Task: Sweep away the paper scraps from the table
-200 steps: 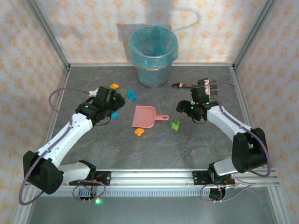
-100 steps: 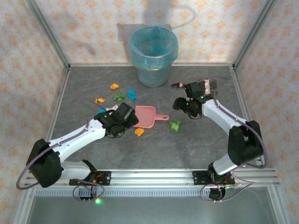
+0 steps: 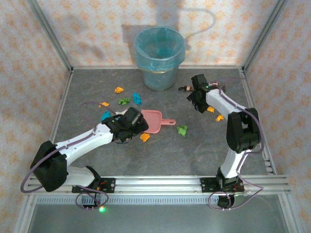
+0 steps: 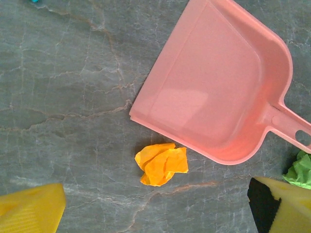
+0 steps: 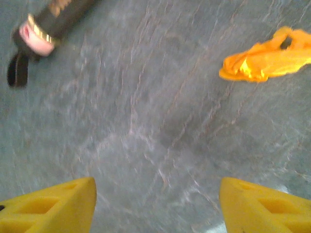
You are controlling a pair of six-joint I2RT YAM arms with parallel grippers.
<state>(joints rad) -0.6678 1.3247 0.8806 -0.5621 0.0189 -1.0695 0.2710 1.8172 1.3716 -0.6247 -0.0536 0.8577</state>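
Table (image 3: 194, 155) bearing nine paper scraps (image 3: 118, 89) (five orange, two green, two blue-cyan), one pink dustpan (image 4: 214, 82) and one blue-lined bin (image 3: 158, 77). Left gripper (image 4: 158, 194), fingers wide apart and empty: one orange scrap (image 4: 163, 165) lies just ahead between them, just beside the dustpan's side wall, with one green scrap (image 4: 301, 170) by its right finger. Right gripper (image 5: 155, 194), fingers apart on nothing, over bare table: another orange piece (image 5: 265, 60) ahead to its right, one dark loop-ended handle (image 5: 48, 24) ahead to its left.
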